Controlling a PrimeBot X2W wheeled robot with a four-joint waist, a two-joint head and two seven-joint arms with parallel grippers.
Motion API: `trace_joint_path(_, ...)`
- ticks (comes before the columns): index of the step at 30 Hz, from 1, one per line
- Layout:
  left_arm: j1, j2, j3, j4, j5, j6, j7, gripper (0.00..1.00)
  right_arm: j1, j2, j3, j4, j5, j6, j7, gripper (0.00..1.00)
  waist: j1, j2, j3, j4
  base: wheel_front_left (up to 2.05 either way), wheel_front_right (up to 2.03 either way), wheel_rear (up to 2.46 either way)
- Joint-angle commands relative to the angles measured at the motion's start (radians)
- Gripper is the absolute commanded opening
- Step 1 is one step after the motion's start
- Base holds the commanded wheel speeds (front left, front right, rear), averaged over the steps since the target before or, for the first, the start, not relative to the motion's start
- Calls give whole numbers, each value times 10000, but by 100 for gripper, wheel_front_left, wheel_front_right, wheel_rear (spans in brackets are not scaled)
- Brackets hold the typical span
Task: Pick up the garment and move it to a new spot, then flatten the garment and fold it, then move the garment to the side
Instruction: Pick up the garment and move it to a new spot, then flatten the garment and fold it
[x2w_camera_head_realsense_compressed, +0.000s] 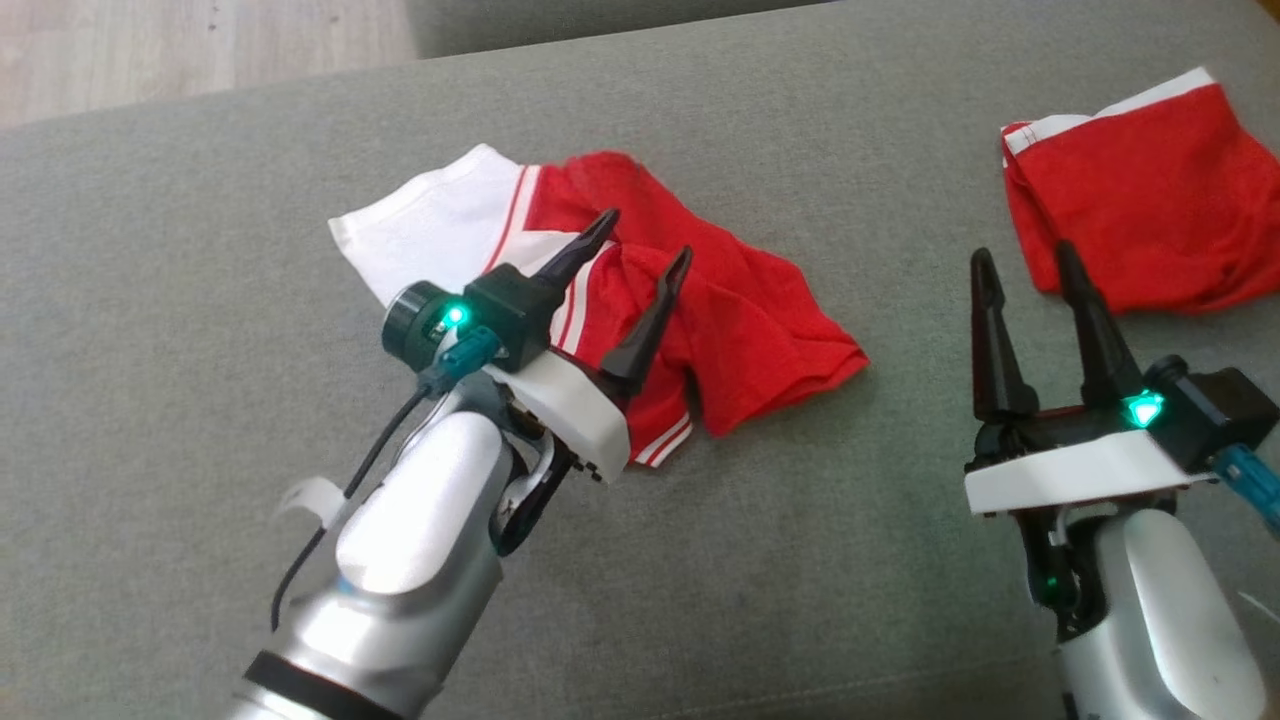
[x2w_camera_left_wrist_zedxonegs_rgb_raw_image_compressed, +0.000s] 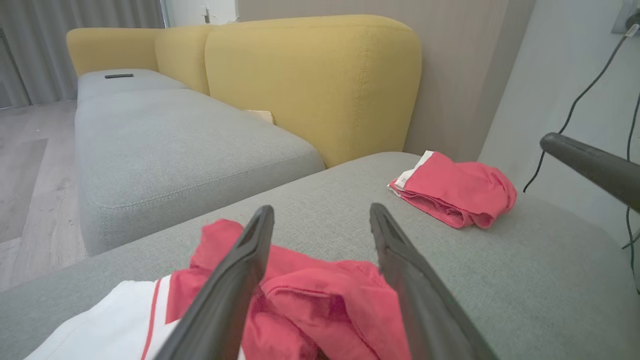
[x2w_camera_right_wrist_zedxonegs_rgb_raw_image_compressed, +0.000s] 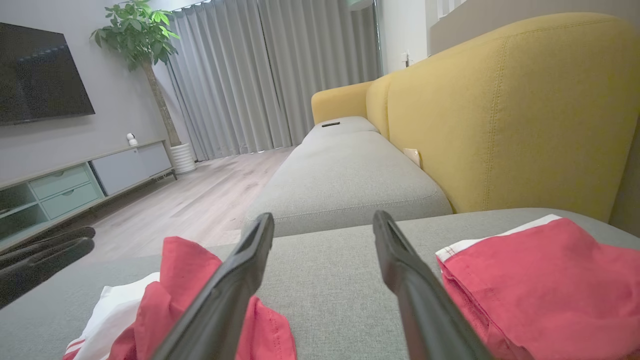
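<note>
Red cloth with a white panel and striped trim: the garment (x2w_camera_head_realsense_compressed: 730, 320) lies crumpled near the middle of the grey sofa seat (x2w_camera_head_realsense_compressed: 200, 250), rucked into loose folds rather than spread flat. The left gripper (x2w_camera_head_realsense_compressed: 648, 235) hangs over its bunched centre with the fingers spread wide and nothing between them; whether the tips touch the cloth I cannot tell. The right gripper (x2w_camera_head_realsense_compressed: 1023, 252) is also wide open and empty, above bare upholstery between the garment and a second red piece (x2w_camera_head_realsense_compressed: 1150, 200), which sits neatly folded towards the right edge, well apart.

The garment looks light, thin and limp. It will likely sag and drape once lifted and offer no stiffness to push against. A raised fold at the centre or the thicker striped hem seems the surest place to pinch; a single layer lying flat may slip out.

The seat is a woven, slightly yielding fabric, so cloth should drag on it, not slide. Behind it stand yellow backrests (x2w_camera_left_wrist_zedxonegs_rgb_raw_image_compressed: 310, 80), with a wooden floor (x2w_camera_right_wrist_zedxonegs_rgb_raw_image_compressed: 190, 200), grey curtains (x2w_camera_right_wrist_zedxonegs_rgb_raw_image_compressed: 240, 75), a wall television (x2w_camera_right_wrist_zedxonegs_rgb_raw_image_compressed: 40, 75) and a potted plant (x2w_camera_right_wrist_zedxonegs_rgb_raw_image_compressed: 140, 30) beyond.
</note>
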Motion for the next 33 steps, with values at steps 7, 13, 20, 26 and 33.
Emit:
trace_joint_path(7, 173, 310, 1637, -1047, -135, 567, -91, 100, -240, 88, 50, -231, 10, -9, -154, 100, 0, 0, -340, 758, 0, 0, 0)
trace_joint_path(13, 1530, 805, 2990, -2036, -19, 579, -91, 100, 86, 8, 8, -232, 24, -9, -108, 100, 0, 0, -715, 1537, 0, 0, 0)
trace_joint_path(20, 3496, 735, 4036, -3037, 262, 391, -91, 100, 598, 26, 191, -127, -20, -9, -131, 100, 0, 0, -1175, 2060, 0, 0, 0)
trace_joint_path(26, 4851, 352, 4805, -3648, 458, 263, -91, 100, 965, 97, 364, 1, 50, -9, -214, 100, 0, 0, -1421, 2135, 0, 0, 0)
trace_joint_path(33, 5163, 129, 5150, -3840, 613, 75, -91, 100, 1082, 139, 433, -1, 56, -9, -192, 100, 0, 0, -1416, 2158, 0, 0, 0)
